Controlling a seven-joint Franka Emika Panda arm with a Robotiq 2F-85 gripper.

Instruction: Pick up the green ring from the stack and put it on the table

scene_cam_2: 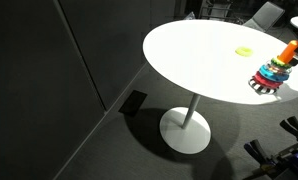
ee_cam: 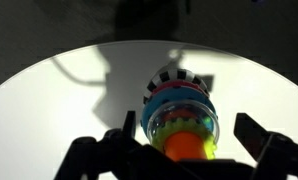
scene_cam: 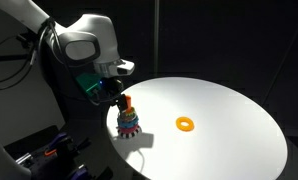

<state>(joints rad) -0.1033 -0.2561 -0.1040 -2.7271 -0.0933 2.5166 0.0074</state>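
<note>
Gripper (ee_cam: 187, 136) (jaws apart) straddles the green ring (ee_cam: 173, 127), apparently without touching.

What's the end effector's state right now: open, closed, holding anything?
End effector: open, holding nothing, straddling the stack.

Bright glare on the table (scene_cam: 229, 108), dark surroundings, hard shadows
</note>
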